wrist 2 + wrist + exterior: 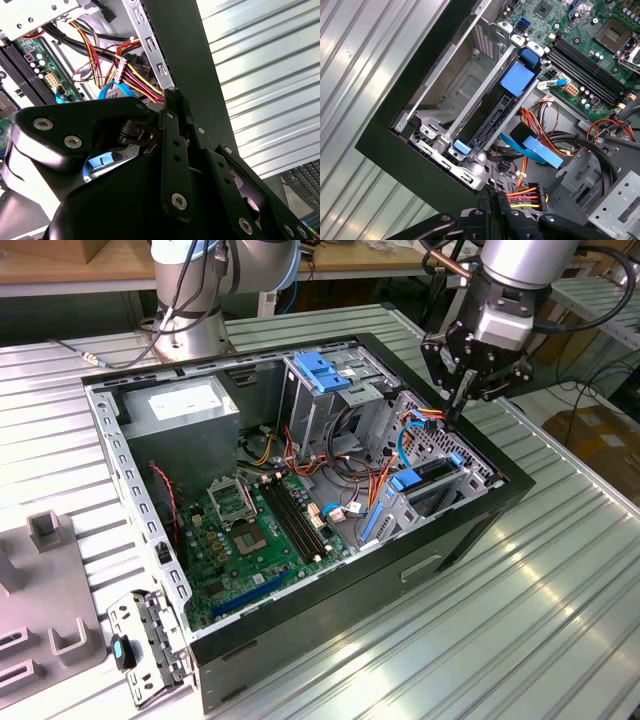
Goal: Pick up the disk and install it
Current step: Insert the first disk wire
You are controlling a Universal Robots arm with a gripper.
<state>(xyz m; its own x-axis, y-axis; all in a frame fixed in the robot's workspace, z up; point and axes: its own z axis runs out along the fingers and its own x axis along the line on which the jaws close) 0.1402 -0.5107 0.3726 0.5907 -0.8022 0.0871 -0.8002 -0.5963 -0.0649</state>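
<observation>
On a ribbed metal table, an open black case, inside facing up. At 2 o'clock from the case's middle in the exterior view, the gripper, pointing down over the rim, fingers nearly closed, cables pinched between them. Same closed tip in both wrist views, gripping a bundle of orange, red and yellow cables. Disk already inside the case, at 3 o'clock from the middle, standing on edge in the drive bay next to the case wall, toward 7 o'clock from the gripper and apart from it. In the first wrist view, disk seated between grey bay walls, blue rail ends showing at both ends, a blue tab on its exposed edge, a loose blue strip lying between disk and gripper. Elsewhere in the case, by the exterior view: green motherboard at 8 o'clock, grey power supply at 11 o'clock, drive cage topped by a blue bracket at 12 o'clock. Beyond the case at 11 o'clock, the arm's base. At 9 o'clock near the view's edge, a grey fixture; just beside the case's 7 o'clock corner, a small metal plate flat on the table.
</observation>
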